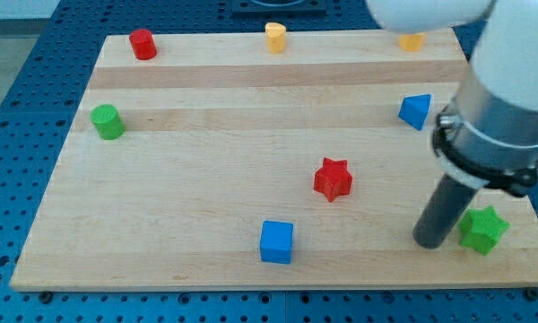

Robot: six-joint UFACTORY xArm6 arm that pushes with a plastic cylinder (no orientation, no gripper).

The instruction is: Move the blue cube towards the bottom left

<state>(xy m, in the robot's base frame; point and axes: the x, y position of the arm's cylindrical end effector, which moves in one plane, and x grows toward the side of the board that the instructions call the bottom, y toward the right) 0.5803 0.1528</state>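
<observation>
Blue cube [276, 241] sits near the board's [206, 170] bottom edge; my tip [429, 242], a bare rod gripping nothing, rests well right, beside the green star [482, 230]

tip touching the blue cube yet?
No, my tip sits at the view's bottom right beside the green star, well apart from the blue cube at the view's bottom centre.

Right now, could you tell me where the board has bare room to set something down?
The widest bare patch runs from the green cylinder down to the blue cube. A second lies between the yellow block and red star. It is crowded at the view's bottom right, where my tip stands beside the green star.
</observation>
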